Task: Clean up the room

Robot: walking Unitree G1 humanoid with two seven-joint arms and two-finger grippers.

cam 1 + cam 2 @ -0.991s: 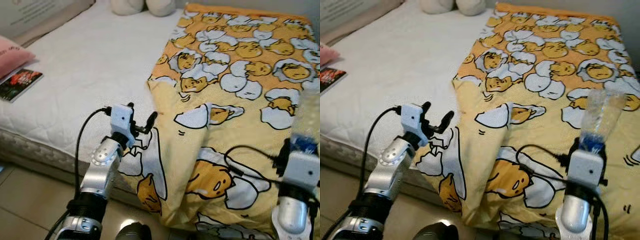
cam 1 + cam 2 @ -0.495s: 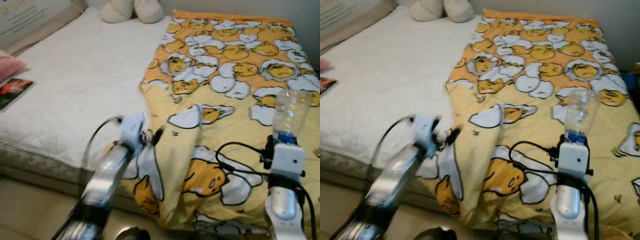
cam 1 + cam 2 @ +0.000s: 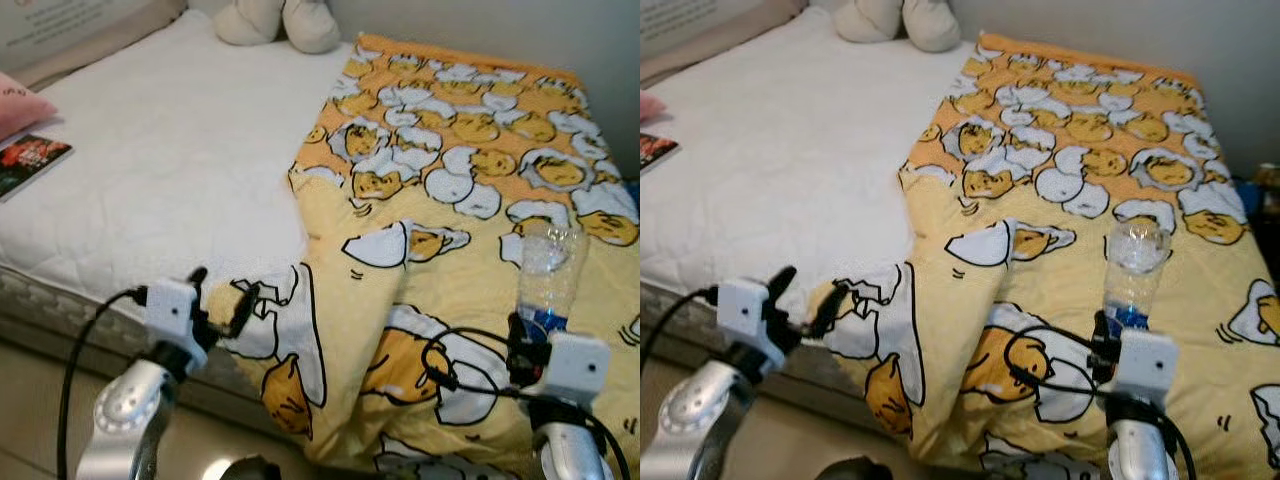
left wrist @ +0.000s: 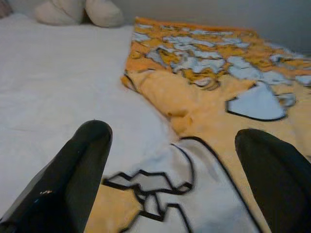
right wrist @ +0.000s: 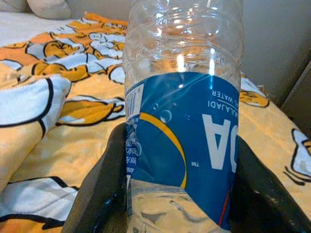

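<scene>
The left gripper (image 3: 222,300) has drawn back from mid-bed to the near edge of the bed (image 3: 150,190), its fingers spread wide and empty at the hanging corner of the yellow blanket (image 3: 400,300), which reads as lining up to grab and straighten it. The right gripper (image 3: 1118,325) keeps its fingers closed around a clear water bottle (image 3: 1132,272), upside down over the blanket. Compared with a second ago the camera has shifted, and a book (image 3: 30,165) lies at the far left.
</scene>
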